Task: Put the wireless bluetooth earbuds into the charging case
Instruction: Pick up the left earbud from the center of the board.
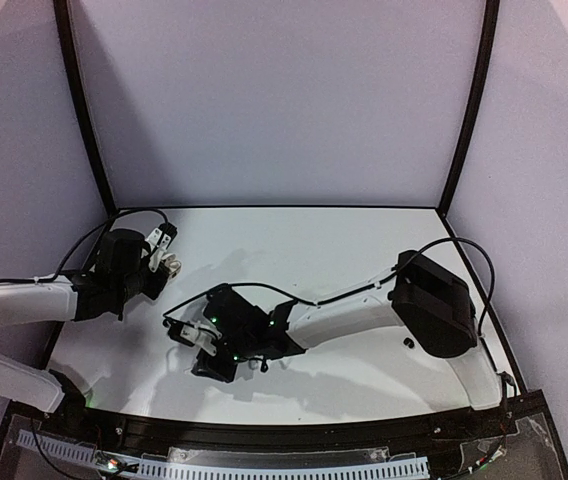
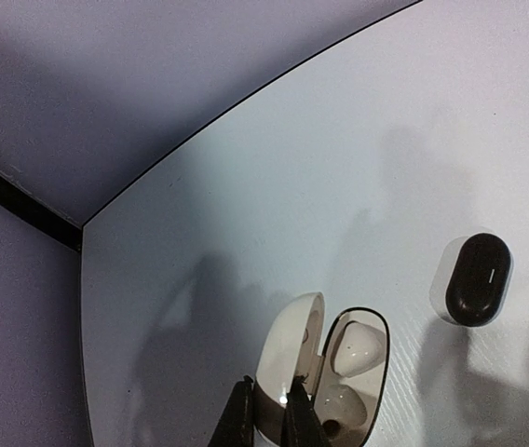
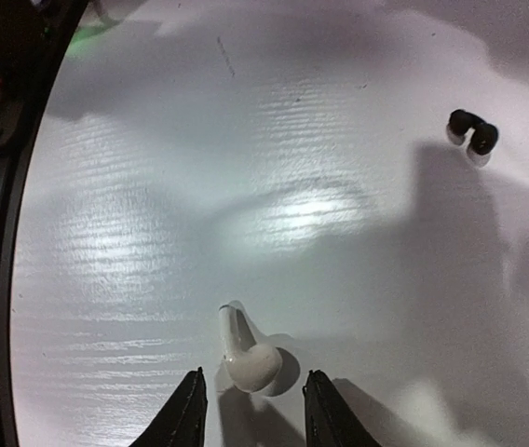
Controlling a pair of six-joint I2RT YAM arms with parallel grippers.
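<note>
While invisible from overhead, white earbud between parted right jaws.

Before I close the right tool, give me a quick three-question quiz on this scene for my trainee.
1. True or false: the white earbud lies on the table at the gap between the right tool's parted fingers.
2. What does the left tool grip? A) nothing B) the open white case C) a cable
3. How many black earbuds lie loose in the right wrist view?
Key: 1 true; 2 B; 3 two.
</note>
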